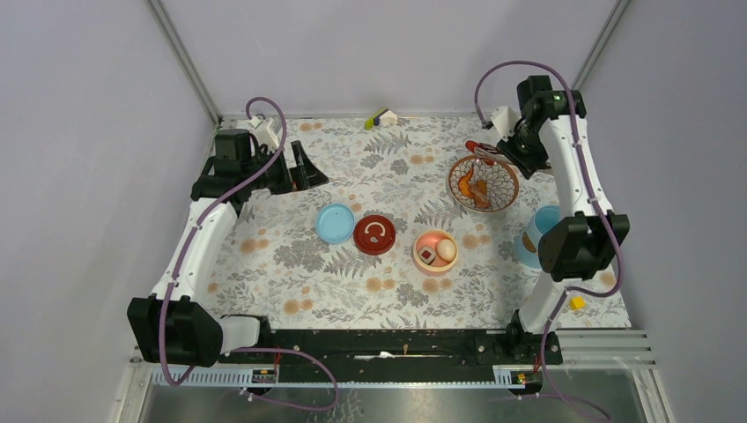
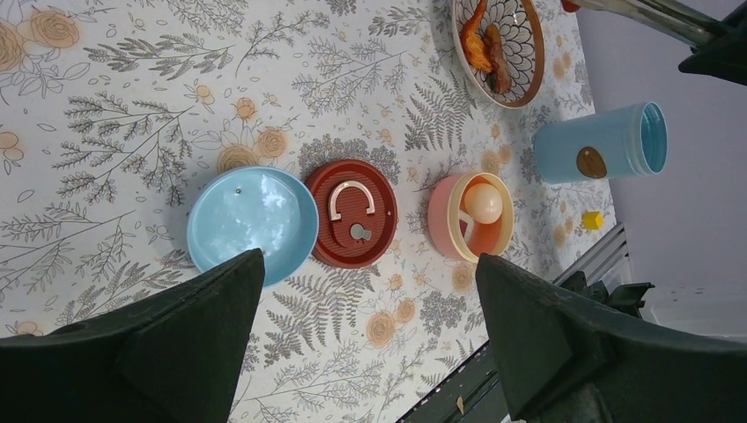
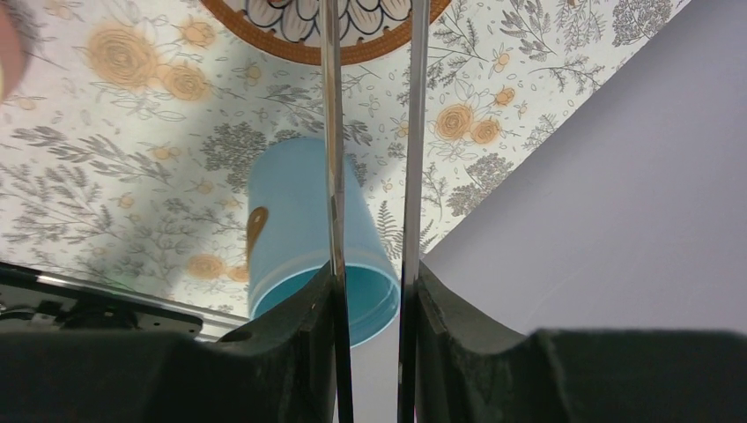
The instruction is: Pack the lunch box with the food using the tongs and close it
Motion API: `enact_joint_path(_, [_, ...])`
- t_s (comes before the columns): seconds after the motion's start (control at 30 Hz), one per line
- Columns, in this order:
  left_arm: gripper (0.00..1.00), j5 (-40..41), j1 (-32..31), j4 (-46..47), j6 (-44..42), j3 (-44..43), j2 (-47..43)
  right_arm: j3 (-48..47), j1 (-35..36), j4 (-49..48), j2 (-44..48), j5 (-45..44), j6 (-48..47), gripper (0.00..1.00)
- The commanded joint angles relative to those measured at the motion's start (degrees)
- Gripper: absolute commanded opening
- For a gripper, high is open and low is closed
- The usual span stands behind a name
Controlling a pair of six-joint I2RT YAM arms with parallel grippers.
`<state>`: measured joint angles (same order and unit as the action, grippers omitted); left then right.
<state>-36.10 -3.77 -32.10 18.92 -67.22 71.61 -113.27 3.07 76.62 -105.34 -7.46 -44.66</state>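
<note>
My right gripper [image 3: 374,275] is shut on the tongs [image 3: 332,132], squeezing their two thin metal arms, which stand a narrow gap apart. In the top view it [image 1: 504,152] hangs at the far rim of the patterned dish [image 1: 506,196], which holds orange food pieces [image 1: 476,188]. The pink bowl [image 1: 423,240] holds a white egg [image 1: 447,249] and a dark red chunk [image 1: 427,256]. The light-blue shell [image 3: 299,220] stands upright at the right. The blue disc [image 1: 336,223] lies left of centre. My left gripper [image 1: 298,172] is open and empty at the far left.
A round red-brown lid [image 1: 374,234] lies between the blue disc and the pink bowl. A small yellow cube [image 1: 577,302] sits near the right front edge. A small yellow and purple object [image 1: 380,117] rests against the back wall.
</note>
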Motion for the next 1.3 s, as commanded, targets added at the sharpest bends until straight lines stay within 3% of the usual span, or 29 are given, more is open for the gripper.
enact_joint_path(0.0, [0.99,-1.5,0.3,2.8,-0.2,-0.2,-1.8,1.9,0.0,1.2,8.5,5.0,4.0,0.29])
enact_joint_path(0.27, [0.99,-3.7,0.3,2.7,0.5,-1.0,-0.9,22.0,-0.7,-8.2,30.1,4.7,7.9,0.29])
enact_joint_path(0.47, [0.99,-5.4,0.3,3.3,1.5,-0.9,-0.5,31.5,-0.7,-11.9,42.4,2.8,12.4,0.27])
enact_joint_path(0.73, [0.99,-6.8,0.3,3.3,2.5,-1.4,-0.7,39.2,-5.2,-12.8,52.0,-0.8,17.0,0.26])
enact_joint_path(1.03, [0.99,-8.4,0.3,3.9,3.4,-1.4,-0.3,43.1,-15.6,-10.0,61.7,4.3,18.8,0.25])
enact_joint_path(1.27, [0.99,-9.9,0.3,4.3,4.1,-1.6,-0.1,47.4,-18.8,-7.1,67.5,2.1,17.9,0.25])
